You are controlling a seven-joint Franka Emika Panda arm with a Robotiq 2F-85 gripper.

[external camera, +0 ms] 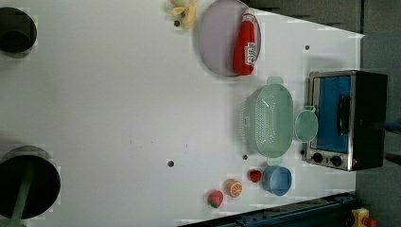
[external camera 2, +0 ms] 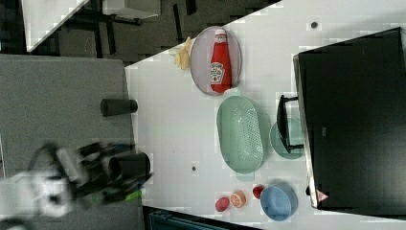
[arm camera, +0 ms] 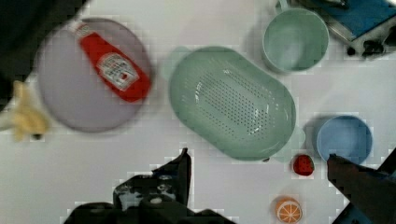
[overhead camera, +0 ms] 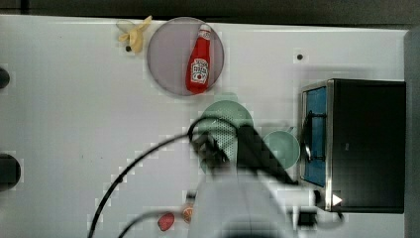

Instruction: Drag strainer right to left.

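The strainer (arm camera: 233, 102) is a pale mint-green oval colander dotted with small holes, with small tabs at its rim. It lies on the white table between the grey plate and the green mug. In the wrist view my gripper (arm camera: 261, 170) hangs above the table with its two dark fingers (arm camera: 183, 168) spread wide. It is open, nothing is between the fingers, and the strainer lies far below the fingertips, untouched. In the top view my arm (overhead camera: 247, 193) covers part of the strainer (overhead camera: 225, 115). The strainer (external camera: 269, 120) shows whole in the left view, and the right view has the strainer (external camera 2: 239, 134) too.
A green mug (external camera: 306, 125) stands against the strainer's side, with a toaster oven (external camera: 350, 118) behind it. A ketchup bottle (external camera: 246, 45) lies on a grey plate (external camera: 215, 42). A blue bowl (external camera: 277, 180), a strawberry (external camera: 255, 176) and an orange half (external camera: 233, 187) sit nearby. Bare white table spreads to the strainer's left in the left view.
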